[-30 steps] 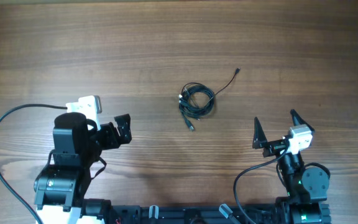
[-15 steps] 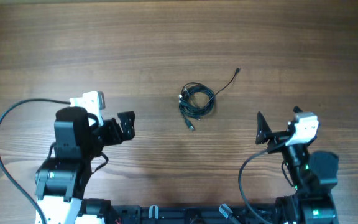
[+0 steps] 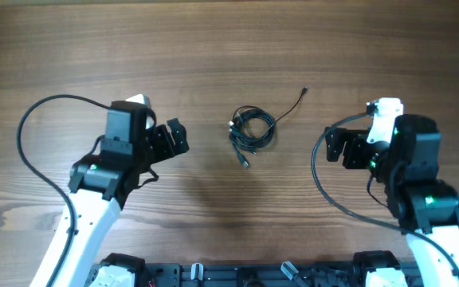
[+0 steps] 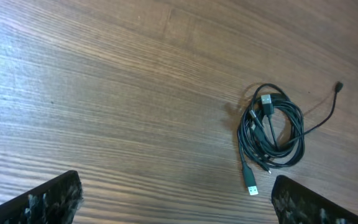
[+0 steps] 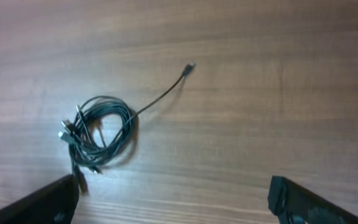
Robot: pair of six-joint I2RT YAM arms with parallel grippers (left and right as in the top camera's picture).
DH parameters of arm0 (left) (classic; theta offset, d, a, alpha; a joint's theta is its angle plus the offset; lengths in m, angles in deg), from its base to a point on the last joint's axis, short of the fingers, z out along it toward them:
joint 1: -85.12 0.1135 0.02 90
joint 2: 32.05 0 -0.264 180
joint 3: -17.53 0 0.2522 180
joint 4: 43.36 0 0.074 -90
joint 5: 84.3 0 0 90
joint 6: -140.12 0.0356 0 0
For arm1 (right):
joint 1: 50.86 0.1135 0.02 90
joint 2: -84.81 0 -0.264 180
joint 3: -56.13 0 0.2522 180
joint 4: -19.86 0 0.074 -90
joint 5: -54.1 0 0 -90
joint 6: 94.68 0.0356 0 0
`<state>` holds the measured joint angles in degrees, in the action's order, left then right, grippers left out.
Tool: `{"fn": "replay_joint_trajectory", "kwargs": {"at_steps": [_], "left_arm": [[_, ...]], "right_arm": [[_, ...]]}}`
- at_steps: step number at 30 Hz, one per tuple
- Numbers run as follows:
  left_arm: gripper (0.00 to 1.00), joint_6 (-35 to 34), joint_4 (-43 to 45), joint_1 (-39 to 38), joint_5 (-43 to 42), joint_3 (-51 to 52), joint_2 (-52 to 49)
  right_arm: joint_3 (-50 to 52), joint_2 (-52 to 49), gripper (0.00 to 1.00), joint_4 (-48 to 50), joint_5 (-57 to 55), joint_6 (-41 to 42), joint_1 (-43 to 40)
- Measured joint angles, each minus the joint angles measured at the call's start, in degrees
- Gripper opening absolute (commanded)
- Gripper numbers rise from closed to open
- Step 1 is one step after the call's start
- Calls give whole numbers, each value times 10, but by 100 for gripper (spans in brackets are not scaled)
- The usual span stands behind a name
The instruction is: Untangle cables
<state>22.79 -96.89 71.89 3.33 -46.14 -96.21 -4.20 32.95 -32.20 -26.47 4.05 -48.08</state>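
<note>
The cables (image 3: pixel 251 130) are seen coiled between the grippers, untouched. The left gripper (image 3: pixel 174 137) and right gripper (image 3: pixel 335 146) are held apart from them, fingers spread wide.

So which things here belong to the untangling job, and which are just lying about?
Job:
coiled cables
left arm's fingers, open
right arm's fingers, open

Not the job:
thick black arm wires
wooden table
</note>
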Motion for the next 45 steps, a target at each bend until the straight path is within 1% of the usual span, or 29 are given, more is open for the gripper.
{"fn": "replay_joint_trajectory", "kwargs": {"at_steps": [2, 6, 10, 13, 16, 19, 22, 24, 29, 33, 35, 39, 41, 45], "left_arm": [[100, -9, 2, -8, 9, 0, -2], [100, -19, 3, -9, 17, 0, -2], [100, -24, 40, -9, 14, -1, -3], [96, -48, 86, -9, 4, -5, -9], [94, -59, 87, -11, -11, -18, -30], [94, -54, 71, -36, -15, -46, -76], [94, -40, 63, -80, 5, -79, -115], [98, -18, 70, -125, 31, -98, -145], [100, 68, 101, -200, 86, -102, -205], [100, 134, 162, -237, 104, -102, -245], [100, 148, 176, -243, 107, -102, -254], [100, 164, 203, -243, 73, -102, -261], [100, 214, 227, -249, 40, -102, -266], [100, 316, 240, -268, 24, -102, -286]], "right_arm": [[-17, -12, 100, -19, 5, 0, 0], [-24, -15, 100, -22, 36, 0, 0], [-24, -15, 100, -20, 63, 1, 0], [-24, -16, 100, -16, 59, 18, 0], [-24, -21, 100, -16, 45, 35, 0], [-24, -45, 100, -15, 36, 43, 0], [-24, -70, 100, -15, 32, 49, 0], [-25, -83, 100, -20, 14, 60, 0], [-27, -101, 100, -87, -83, 127, 0], [-27, -105, 100, -98, -130, 164, 0], [-27, -105, 100, -104, -141, 172, 0], [-27, -105, 100, -110, -166, 193, 0], [-27, -105, 100, -110, -175, 209, 0], [-27, -105, 100, -110, -179, 227, 0]]}}
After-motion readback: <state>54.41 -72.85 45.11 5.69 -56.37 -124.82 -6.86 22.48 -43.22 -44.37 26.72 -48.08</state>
